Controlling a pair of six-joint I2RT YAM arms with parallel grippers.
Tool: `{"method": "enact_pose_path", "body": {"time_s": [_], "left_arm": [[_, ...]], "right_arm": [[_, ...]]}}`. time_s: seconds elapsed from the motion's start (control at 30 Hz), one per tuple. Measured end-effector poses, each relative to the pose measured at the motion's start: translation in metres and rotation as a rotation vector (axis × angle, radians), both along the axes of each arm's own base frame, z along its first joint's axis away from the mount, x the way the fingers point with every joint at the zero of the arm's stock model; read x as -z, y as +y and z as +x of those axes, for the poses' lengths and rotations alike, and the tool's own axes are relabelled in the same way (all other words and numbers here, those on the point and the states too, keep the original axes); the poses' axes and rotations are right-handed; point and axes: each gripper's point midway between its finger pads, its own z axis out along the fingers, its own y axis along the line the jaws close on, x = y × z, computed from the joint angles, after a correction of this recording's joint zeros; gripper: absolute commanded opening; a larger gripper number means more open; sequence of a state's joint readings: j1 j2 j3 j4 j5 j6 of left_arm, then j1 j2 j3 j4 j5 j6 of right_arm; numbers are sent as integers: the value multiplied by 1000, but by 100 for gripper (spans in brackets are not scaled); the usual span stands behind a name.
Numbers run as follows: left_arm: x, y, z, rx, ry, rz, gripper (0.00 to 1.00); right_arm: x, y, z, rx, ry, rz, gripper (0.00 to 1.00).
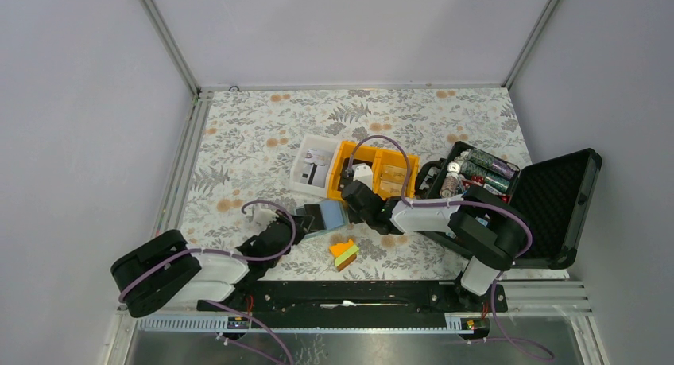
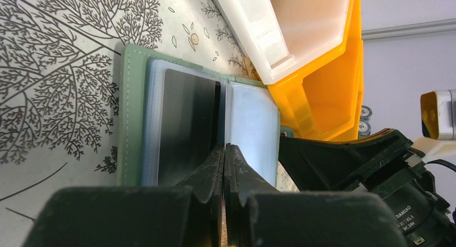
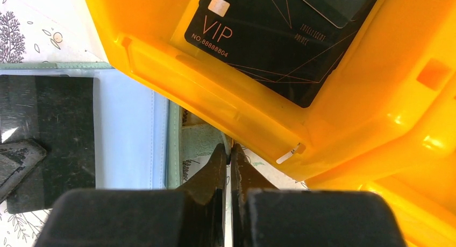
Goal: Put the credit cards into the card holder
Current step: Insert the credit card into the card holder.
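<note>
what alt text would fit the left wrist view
The left hand, shut, sits over the centre fold of the open grey-green card holder, which lies on a tree-print table with a black card in one clear pocket. Beyond it are a white bin and an orange bin.

Glossy plastic bin (image 3: pixel 349 96), smooth black card (image 3: pixel 279 37), stitched card holder (image 2: pixel 129 107)

On the surface (image 1: pixel 238 142), around the card holder (image 1: pixel 322 216): just behind, a bin (image 3: pixel 355 118) with a loose card (image 3: pixel 279 37) inside; behind-left, a tray (image 1: pixel 314 165); in front, a wedge block (image 1: pixel 344 254); well right, a case (image 1: pixel 556 198). Inside the holder, a pocketed card (image 2: pixel 188 123).
</note>
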State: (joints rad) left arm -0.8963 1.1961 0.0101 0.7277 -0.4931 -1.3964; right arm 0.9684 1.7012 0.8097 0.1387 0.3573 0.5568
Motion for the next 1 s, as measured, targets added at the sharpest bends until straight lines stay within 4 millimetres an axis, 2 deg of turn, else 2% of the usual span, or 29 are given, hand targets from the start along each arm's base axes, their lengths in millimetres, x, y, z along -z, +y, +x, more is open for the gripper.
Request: {"method": "enact_pose_path", "body": {"time_s": [0.53, 0.8, 1.0], "left_arm": [[6, -11, 4, 15, -5, -37, 0], [12, -15, 1, 31, 22, -45, 28], [8, -14, -2, 42, 28, -46, 38]], "right_arm": [[0, 0, 0, 1, 3, -3, 0], [0, 2, 1, 1, 9, -12, 0], [0, 2, 1, 1, 9, -11, 0]]}}
